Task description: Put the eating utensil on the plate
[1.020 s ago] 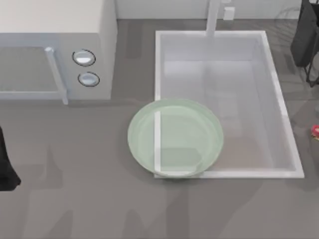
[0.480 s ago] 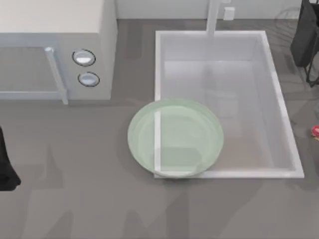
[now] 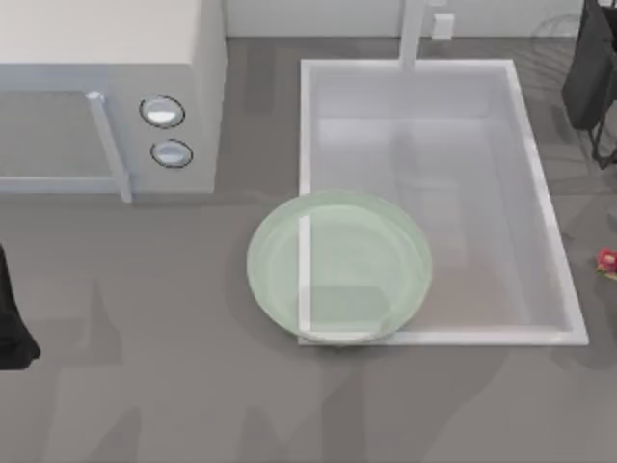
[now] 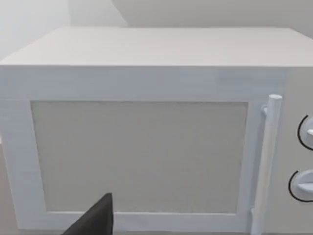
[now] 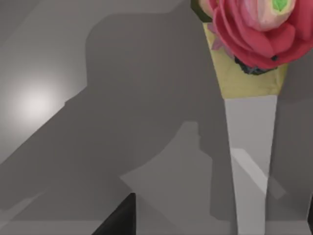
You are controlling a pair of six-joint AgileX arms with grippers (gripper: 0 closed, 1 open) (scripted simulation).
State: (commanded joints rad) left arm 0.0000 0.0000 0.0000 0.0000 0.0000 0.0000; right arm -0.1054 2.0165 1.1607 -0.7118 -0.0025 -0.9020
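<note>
Spoon [image 5: 252, 147] looks light, stiff, slick: take its thin handle below the rose ornament [image 3: 607, 258]; your right end effector's state is unclear.

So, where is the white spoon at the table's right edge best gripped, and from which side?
Probably take the spoon by its thin handle, just beside the red-and-yellow ornament, coming down from above and closing across the handle's width. The handle is narrow and straight-sided and seems to lie flat on the table. The ornament is bulky and uneven.
</note>
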